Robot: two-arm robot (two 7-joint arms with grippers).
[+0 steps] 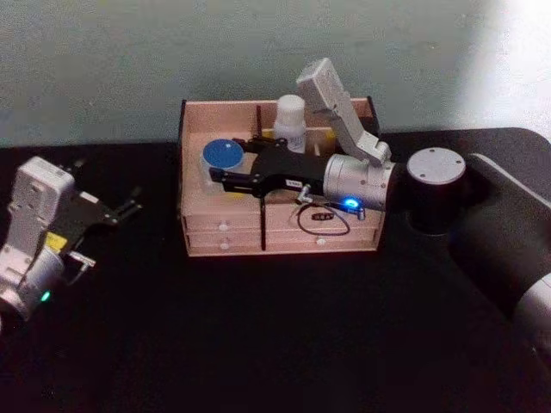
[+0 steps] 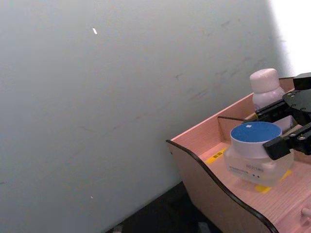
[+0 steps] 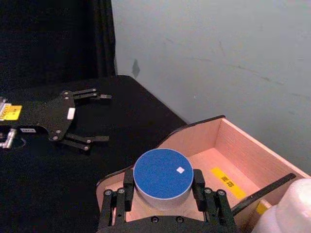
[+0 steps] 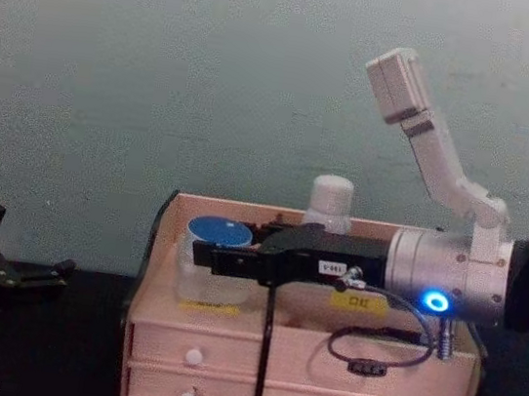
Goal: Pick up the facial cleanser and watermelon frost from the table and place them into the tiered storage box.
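right pincer [image 3: 163,194] clamps watermelon frost [image 3: 163,175] inside tiered storage box [image 3: 243,160].

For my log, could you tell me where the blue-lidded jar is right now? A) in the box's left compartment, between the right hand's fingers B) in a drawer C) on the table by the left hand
A: the jar sits in the box's left compartment, the right hand straddling it.
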